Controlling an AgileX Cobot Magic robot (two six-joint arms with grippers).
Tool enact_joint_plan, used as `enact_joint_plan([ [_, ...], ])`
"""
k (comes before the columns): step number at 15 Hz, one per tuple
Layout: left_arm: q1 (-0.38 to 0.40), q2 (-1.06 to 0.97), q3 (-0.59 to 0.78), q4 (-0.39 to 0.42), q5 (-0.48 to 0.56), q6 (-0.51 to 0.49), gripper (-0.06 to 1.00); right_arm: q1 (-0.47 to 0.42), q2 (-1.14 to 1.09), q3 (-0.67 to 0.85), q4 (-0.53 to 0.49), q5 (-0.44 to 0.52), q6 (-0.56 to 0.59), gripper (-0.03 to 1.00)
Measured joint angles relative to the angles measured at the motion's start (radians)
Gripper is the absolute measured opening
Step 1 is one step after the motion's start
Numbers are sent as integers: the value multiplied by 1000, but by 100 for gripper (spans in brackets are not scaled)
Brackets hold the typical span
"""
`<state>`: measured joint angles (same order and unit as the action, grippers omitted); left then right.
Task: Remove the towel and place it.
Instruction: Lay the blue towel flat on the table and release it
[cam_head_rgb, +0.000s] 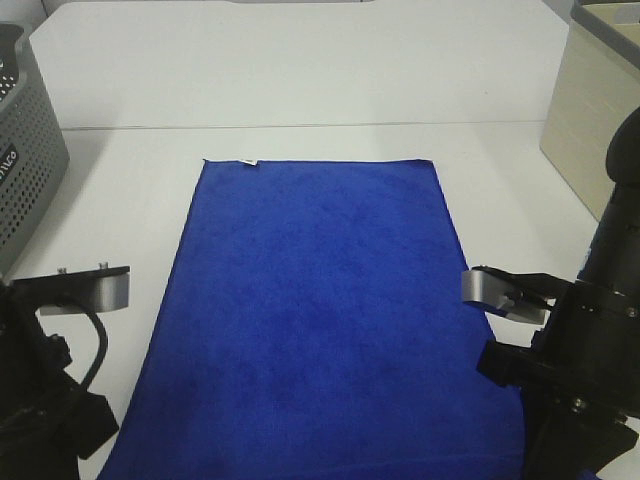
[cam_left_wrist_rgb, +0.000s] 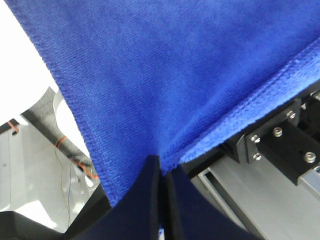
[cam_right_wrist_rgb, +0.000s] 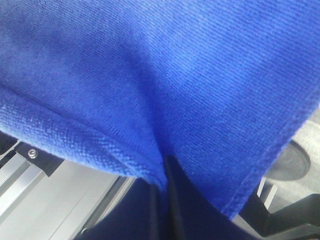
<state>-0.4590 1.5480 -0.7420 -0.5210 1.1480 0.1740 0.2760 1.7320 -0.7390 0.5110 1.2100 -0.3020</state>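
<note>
The royal-blue towel lies flat and spread out on the white table, its small white tag at the far left corner. Both arms are at the near edge. In the left wrist view my left gripper is shut, pinching the towel's near left hem. In the right wrist view my right gripper is shut on the towel's near right hem. The fingertips themselves are hidden below the exterior view's frame.
A grey perforated basket stands at the left edge of the table. A beige box stands at the back right. Aluminium frame rails run under the table's near edge.
</note>
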Motion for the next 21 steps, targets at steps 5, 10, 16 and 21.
enact_joint_plan([
  [5, 0, 184, -1, -21, -1, 75, 0, 0, 115, 1, 11, -1, 0, 2],
  [10, 0, 225, -2, -26, 4, 90, 0, 0, 159, 1, 25, -1, 1, 2],
  [16, 0, 226, -2, 27, 19, 91, 0, 0, 162, 1, -6, -1, 2, 11],
  [21, 0, 226, -1, 49, 27, 91, 0, 0, 162, 3, -37, -1, 3, 21],
])
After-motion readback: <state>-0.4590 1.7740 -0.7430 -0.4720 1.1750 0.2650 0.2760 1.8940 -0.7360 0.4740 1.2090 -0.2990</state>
